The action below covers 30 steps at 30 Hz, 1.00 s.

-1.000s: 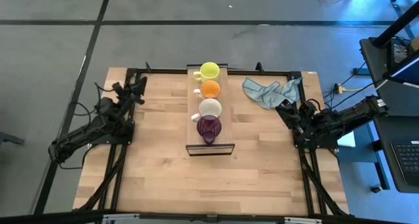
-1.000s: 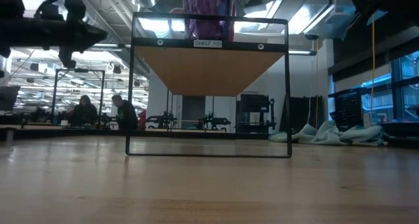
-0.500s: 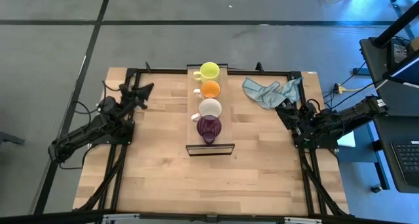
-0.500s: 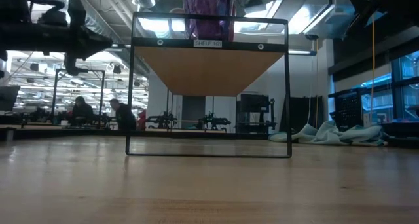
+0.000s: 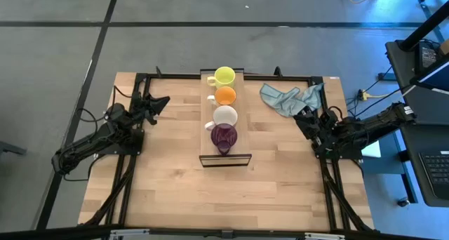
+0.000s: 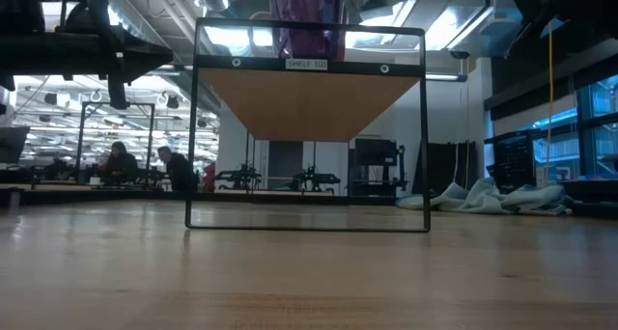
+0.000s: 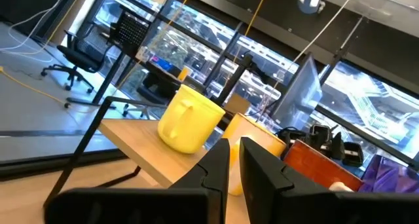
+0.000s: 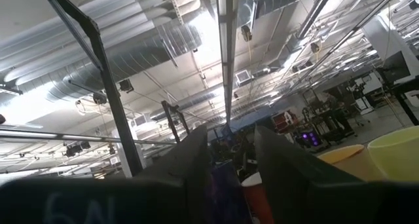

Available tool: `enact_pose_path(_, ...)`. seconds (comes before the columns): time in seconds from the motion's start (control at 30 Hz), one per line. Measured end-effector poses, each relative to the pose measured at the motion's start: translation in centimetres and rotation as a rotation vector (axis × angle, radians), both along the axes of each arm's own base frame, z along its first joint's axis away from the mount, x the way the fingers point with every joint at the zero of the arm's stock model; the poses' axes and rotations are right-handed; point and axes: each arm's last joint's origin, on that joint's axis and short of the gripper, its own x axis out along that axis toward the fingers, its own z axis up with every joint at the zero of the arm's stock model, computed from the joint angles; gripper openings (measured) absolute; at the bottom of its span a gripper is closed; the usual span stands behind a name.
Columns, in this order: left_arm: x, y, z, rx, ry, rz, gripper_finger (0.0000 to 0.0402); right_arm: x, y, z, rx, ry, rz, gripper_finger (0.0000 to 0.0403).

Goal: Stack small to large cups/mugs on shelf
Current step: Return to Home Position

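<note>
Wooden tabletop (image 5: 175, 184) carries the shelf (image 5: 243, 124) down its middle, the long axis running from the far edge toward the near edge, with the dark frame at the near end. From the low view the board sits raised on that frame.

All four mugs stand on it in one line along that axis: the yellow mug (image 5: 224, 76) at the far end, then the orange mug (image 5: 225, 95), the white mug (image 5: 225, 116), and the purple mug (image 5: 224, 137) nearest the frame. The first three handles point toward the left edge; the purple one's seems turned toward the frame. Placing looks done; whether the sizes truly step up is hard to judge from above. What remains is probably only parking the arms.

The left gripper (image 5: 160, 102) hangs near the left edge, fingers almost pressed together, holding nothing. The right gripper (image 5: 306, 118) sits by the right edge, fingers spread and empty. A blue-grey cloth (image 5: 287, 98) lies near the far right corner.
</note>
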Motion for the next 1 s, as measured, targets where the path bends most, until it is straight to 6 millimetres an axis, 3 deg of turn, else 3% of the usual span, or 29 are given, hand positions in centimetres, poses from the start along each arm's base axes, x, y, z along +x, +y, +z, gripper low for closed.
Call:
enact_pose_path(0.23,0.6,-1.2,0.1,-0.008,-0.015,-0.099,0.003,0.0,-0.1,0.0,0.025,0.002,-0.018,0.013)
enact_pose_path(0.53,1.3,-3.7,0.1,-0.015,-0.012,-0.363,0.003,0.0,-0.2,0.0,0.063,0.006,-0.044,0.013)
enact_pose_path(1.0,1.4,-4.2,0.0,-0.017,-0.006,-0.413,0.003,0.0,-0.2,0.0,0.027,0.013,-0.067,0.013)
